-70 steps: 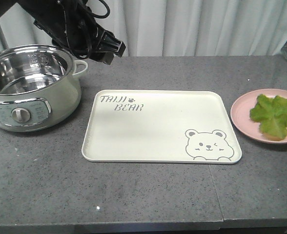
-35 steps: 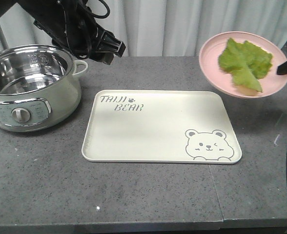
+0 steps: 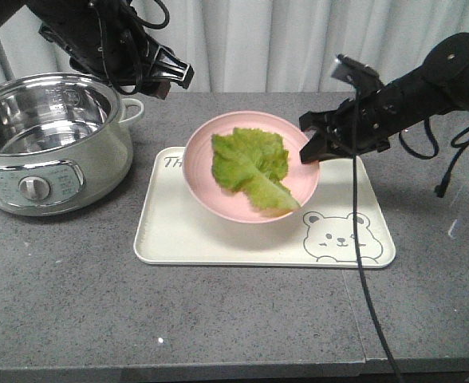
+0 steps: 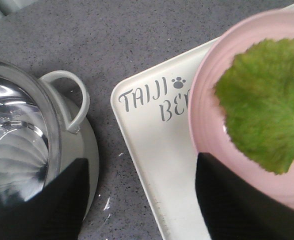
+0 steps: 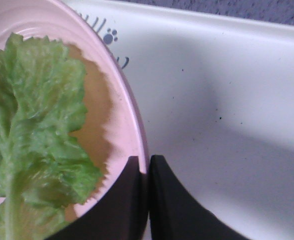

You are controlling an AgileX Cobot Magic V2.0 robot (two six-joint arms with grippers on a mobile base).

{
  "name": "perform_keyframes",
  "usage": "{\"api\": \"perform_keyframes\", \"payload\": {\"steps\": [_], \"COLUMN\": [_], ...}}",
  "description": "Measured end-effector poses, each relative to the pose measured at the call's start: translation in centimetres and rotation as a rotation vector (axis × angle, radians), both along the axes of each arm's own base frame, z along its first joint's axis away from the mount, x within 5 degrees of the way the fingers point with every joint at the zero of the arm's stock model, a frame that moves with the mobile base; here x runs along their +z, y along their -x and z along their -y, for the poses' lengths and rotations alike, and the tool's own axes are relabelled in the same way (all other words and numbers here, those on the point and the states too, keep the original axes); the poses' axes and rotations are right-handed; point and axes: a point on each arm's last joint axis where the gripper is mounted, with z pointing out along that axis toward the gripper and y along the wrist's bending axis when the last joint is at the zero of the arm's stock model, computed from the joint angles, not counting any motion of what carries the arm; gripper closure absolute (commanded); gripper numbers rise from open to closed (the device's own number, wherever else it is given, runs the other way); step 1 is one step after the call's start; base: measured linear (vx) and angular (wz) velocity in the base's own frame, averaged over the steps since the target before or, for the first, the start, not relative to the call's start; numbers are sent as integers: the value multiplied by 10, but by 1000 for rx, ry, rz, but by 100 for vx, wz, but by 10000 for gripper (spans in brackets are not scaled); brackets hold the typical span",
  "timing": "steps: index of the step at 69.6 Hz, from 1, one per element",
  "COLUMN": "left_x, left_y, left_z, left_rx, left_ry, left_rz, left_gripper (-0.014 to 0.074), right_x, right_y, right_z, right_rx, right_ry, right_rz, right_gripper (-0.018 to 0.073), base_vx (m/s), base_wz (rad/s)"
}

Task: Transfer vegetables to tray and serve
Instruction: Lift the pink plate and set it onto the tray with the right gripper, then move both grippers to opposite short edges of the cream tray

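Observation:
A crinkly green lettuce leaf, the vegetables (image 3: 249, 166), lies on a round pink plate (image 3: 205, 185). The plate is held tilted over the middle of the cream tray (image 3: 218, 239), which has a bear drawing. My right gripper (image 3: 309, 150) is shut on the plate's right rim. In the right wrist view its fingers (image 5: 148, 167) pinch the rim (image 5: 129, 125), with the leaf (image 5: 37, 130) to the left and the tray (image 5: 227, 100) below. My left gripper (image 3: 169, 76) hangs open and holds nothing above the tray's far left corner. In the left wrist view it (image 4: 142, 200) straddles the tray's edge (image 4: 152, 145).
A steel electric pot (image 3: 43, 144) with a dial stands left of the tray; its handle (image 4: 69, 100) is close to the left gripper. Black cables (image 3: 358, 263) trail from the right arm across the tray's right side. A curtain hangs behind the grey table.
The right gripper lifted the plate with the leaf from the table's right side and carried it left, over the tray. The left arm shifted slightly left.

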Motion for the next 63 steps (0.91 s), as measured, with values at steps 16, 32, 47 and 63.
{"api": "perform_keyframes", "payload": {"steps": [16, 32, 47, 63], "left_x": [0, 0, -2, -43], "left_y": [-6, -9, -10, -13], "left_z": [-14, -19, -22, -22], "left_rx": [50, 66, 94, 132], "left_ry": [10, 9, 25, -12], "left_rz": [-1, 0, -9, -138], "left_gripper": [146, 146, 146, 146], "right_x": [-37, -40, -26, 19], "right_y": [-4, -6, -3, 15], "right_z": [-15, -13, -7, 31], "right_rx": [74, 70, 36, -97], "right_ry": [120, 151, 191, 237], "right_rz": [-58, -43, -18, -32], "right_gripper": [348, 100, 97, 108], "base_vx": [0, 0, 0, 0], "base_wz": [0, 0, 0, 0]}}
